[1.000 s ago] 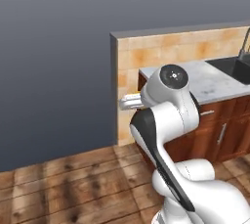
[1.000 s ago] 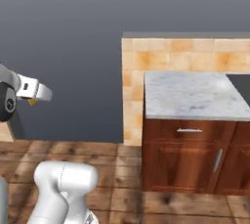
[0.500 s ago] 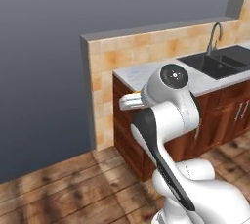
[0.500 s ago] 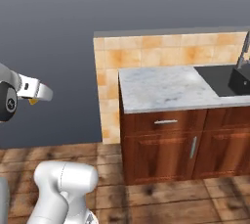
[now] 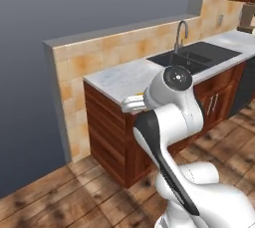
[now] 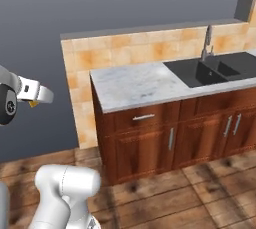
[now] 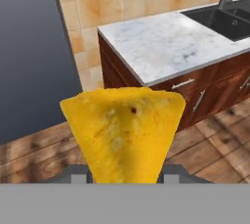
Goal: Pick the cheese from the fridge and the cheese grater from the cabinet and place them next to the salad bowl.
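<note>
Cheese (image 7: 124, 135) clamped between fingers, yellow wedge hanging close before hand camera, point down. Fingers (image 6: 34, 104) closed on it, held in air left of marble counter (image 6: 145, 85). Sink (image 6: 210, 70) and faucet (image 6: 206, 43) partway along counter.

Kitchen corner, dim grey wall behind.
Marble worktop (image 6: 145, 85) on dark wood base cabinets (image 6: 170, 140) w/ metal handles; black sink (image 6: 210, 70) + chrome tap (image 6: 206, 43) set in it; orange-tan tile backsplash (image 6: 125, 53); wood plank floor (image 6: 165, 198).
</note>
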